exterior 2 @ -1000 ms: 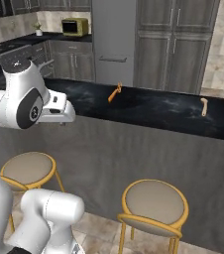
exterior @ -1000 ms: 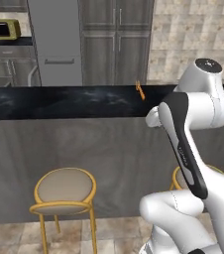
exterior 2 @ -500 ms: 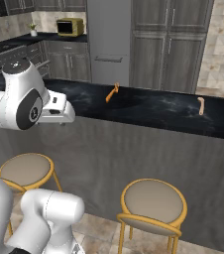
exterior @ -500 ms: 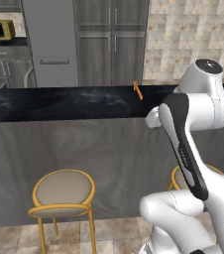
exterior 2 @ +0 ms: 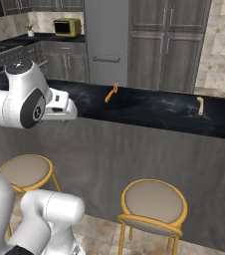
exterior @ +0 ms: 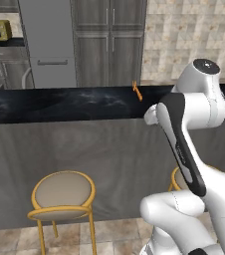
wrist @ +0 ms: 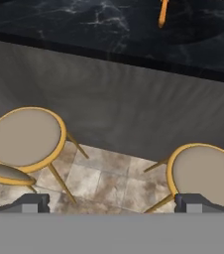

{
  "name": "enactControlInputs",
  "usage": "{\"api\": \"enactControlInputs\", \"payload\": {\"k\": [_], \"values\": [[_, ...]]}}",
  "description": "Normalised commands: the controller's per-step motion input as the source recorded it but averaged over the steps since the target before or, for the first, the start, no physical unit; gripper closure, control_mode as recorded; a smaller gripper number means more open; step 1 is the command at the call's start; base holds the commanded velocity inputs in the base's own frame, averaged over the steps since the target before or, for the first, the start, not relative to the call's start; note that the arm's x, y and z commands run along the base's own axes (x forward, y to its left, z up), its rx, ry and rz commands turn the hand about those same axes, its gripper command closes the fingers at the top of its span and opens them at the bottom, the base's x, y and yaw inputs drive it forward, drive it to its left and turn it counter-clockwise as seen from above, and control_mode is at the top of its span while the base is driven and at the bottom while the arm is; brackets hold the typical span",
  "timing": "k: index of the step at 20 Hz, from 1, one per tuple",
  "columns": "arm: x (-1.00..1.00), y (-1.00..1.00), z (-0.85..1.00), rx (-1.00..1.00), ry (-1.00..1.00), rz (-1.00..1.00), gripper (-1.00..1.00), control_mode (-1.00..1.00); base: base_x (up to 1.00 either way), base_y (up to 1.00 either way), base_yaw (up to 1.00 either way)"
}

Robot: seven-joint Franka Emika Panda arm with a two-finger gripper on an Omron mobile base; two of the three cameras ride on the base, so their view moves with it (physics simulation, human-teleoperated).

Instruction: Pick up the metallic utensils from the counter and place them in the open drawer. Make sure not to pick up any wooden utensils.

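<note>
Gripper (wrist: 111,202) stands with jaws wide apart, holding nothing, aimed down over the stools short of the counter (exterior 2: 154,112). Orange utensil (exterior 2: 111,93) lies on the black slab at about 12 o'clock in the hand view. Tan wooden utensil (exterior 2: 200,105) lies well apart, toward 3 o'clock in the right base view; leave it alone. Judgement: approach stage, open jaws ready to reach for the orange piece.

Wide-open end effector (wrist: 109,202) above two stools (wrist: 25,136), facing the counter (wrist: 84,30) bearing an orange utensil (wrist: 163,13).
</note>
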Motion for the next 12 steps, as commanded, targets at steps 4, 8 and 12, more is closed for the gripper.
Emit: {"api": "enactControlInputs", "payload": {"k": [4,8,12], "values": [[0.57,0.0,0.0,0.0,-0.07,-0.04,-1.0,-1.0,0.0,0.0,0.0],[0.71,0.0,0.0,0.0,-0.01,-0.07,-1.0,-1.0,0.0,0.0,0.0],[0.43,-0.03,0.0,0.0,0.0,-0.08,-1.0,-1.0,0.0,0.0,0.0]]}}
